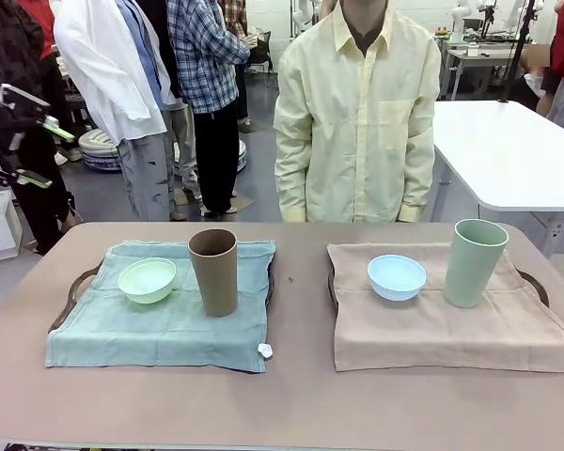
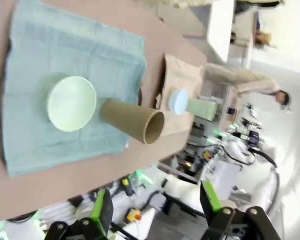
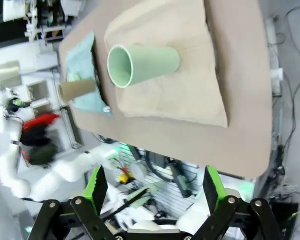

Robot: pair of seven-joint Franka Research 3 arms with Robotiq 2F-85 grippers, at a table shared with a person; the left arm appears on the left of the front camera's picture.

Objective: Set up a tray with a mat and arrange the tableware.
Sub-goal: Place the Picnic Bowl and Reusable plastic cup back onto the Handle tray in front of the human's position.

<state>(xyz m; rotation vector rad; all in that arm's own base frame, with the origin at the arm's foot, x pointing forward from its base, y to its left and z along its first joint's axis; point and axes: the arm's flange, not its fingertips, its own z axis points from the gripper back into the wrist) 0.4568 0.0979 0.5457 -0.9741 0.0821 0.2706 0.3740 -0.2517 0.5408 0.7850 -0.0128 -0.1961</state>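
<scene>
- Appears complete: two trays, each under a mat, teal mat (image 1: 160, 315) left, tan mat (image 1: 446, 319) right.
- Two bowls: mint bowl (image 1: 148, 280) on teal, blue bowl (image 1: 397, 277) on tan.
- Two cups upright: brown cup (image 1: 213, 272), pale green cup (image 1: 474, 263).
- Left gripper (image 2: 155, 207) and right gripper (image 3: 152, 192): spread, empty, above the table.

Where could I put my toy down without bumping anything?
The bare table strip between the teal mat and the tan mat is free, and so is the near edge in front of both. The front half of each mat is open too. It is crowded around each bowl-and-cup pair.
</scene>
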